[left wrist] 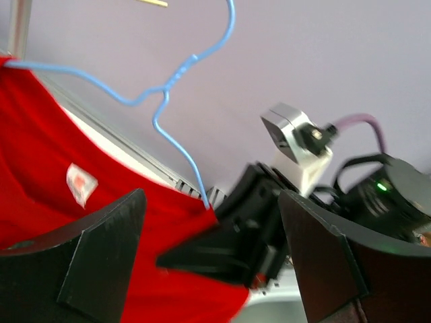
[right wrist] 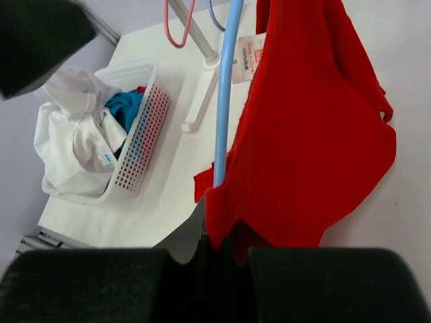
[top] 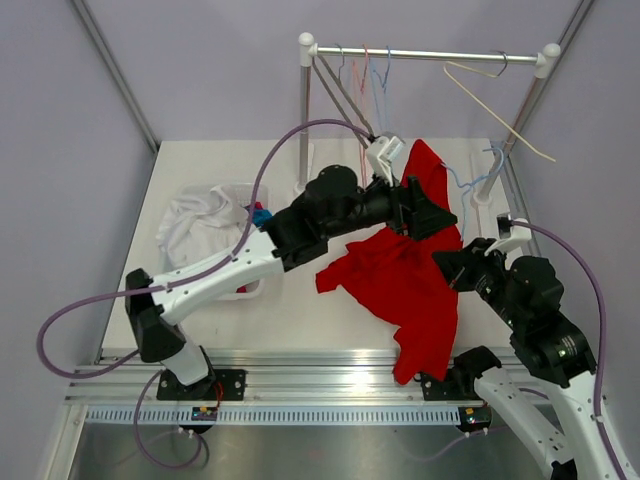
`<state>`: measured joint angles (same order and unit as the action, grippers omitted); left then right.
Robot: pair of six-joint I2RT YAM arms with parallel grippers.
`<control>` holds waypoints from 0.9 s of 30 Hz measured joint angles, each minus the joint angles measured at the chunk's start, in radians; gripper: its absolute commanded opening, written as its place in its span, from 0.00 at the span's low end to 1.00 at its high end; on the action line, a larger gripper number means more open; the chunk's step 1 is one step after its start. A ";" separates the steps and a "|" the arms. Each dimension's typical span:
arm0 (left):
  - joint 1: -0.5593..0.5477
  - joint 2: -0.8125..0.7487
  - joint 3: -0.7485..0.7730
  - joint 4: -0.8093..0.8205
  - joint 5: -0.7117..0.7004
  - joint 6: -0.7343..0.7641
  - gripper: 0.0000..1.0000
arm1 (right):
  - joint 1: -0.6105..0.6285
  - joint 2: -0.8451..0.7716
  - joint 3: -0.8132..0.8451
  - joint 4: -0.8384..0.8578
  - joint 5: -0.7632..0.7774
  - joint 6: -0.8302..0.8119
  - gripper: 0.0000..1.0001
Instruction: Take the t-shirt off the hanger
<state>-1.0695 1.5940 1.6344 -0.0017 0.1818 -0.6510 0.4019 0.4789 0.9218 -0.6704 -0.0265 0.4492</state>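
Observation:
A red t-shirt (top: pixel 400 275) hangs on a blue wire hanger (top: pixel 470 187) above the table's right half, its hem trailing toward the front edge. My right gripper (top: pixel 452 268) is shut on the hanger's lower wire (right wrist: pixel 223 101) together with a fold of the red cloth (right wrist: pixel 310 134). My left gripper (top: pixel 425 210) is at the shirt's upper part, near the collar. In the left wrist view its jaws (left wrist: pixel 212 198) stand wide open, with the red cloth (left wrist: pixel 40 168) and the right gripper (left wrist: pixel 236 249) between and beyond them. The hanger's hook (left wrist: pixel 168 87) rises above.
A white perforated basket (right wrist: pixel 138 131) with white clothes (right wrist: pixel 67 134) and something blue stands at the table's left. A clothes rack rail (top: pixel 430 55) at the back carries several wire hangers (top: pixel 365 70), and a beige hanger (top: pixel 500 110) is tilted at its right end.

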 measured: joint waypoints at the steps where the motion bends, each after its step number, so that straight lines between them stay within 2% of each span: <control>1: -0.002 0.032 0.023 0.000 0.001 0.000 0.84 | 0.000 -0.007 0.002 -0.015 -0.007 0.001 0.00; 7: -0.008 0.172 0.163 -0.020 0.005 0.002 0.84 | 0.001 -0.072 0.043 -0.089 -0.071 0.011 0.00; 11: -0.010 0.235 0.240 -0.026 0.013 -0.005 0.77 | 0.002 -0.083 0.076 -0.094 -0.118 0.014 0.00; 14: -0.011 0.280 0.299 -0.026 0.022 -0.017 0.60 | 0.002 -0.083 0.077 -0.097 -0.154 0.015 0.00; 15: -0.011 0.289 0.309 -0.026 0.024 -0.023 0.48 | 0.002 -0.083 0.077 -0.098 -0.163 0.016 0.00; 18: -0.013 0.298 0.312 -0.026 0.035 -0.048 0.31 | 0.002 -0.082 0.079 -0.101 -0.176 0.016 0.00; 19: -0.015 0.298 0.312 -0.024 0.040 -0.060 0.18 | 0.002 -0.081 0.079 -0.106 -0.177 0.016 0.00; 22: -0.039 0.293 0.309 0.011 0.053 -0.079 0.00 | 0.001 -0.078 0.079 -0.121 -0.178 0.016 0.00; 27: -0.050 0.181 0.162 0.094 0.030 -0.083 0.00 | 0.003 -0.089 0.084 -0.116 -0.251 0.013 0.03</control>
<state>-1.1191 1.7752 1.7962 0.0925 0.2115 -0.7341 0.4053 0.3904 1.0061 -0.7868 -0.2771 0.4625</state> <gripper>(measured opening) 0.113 0.114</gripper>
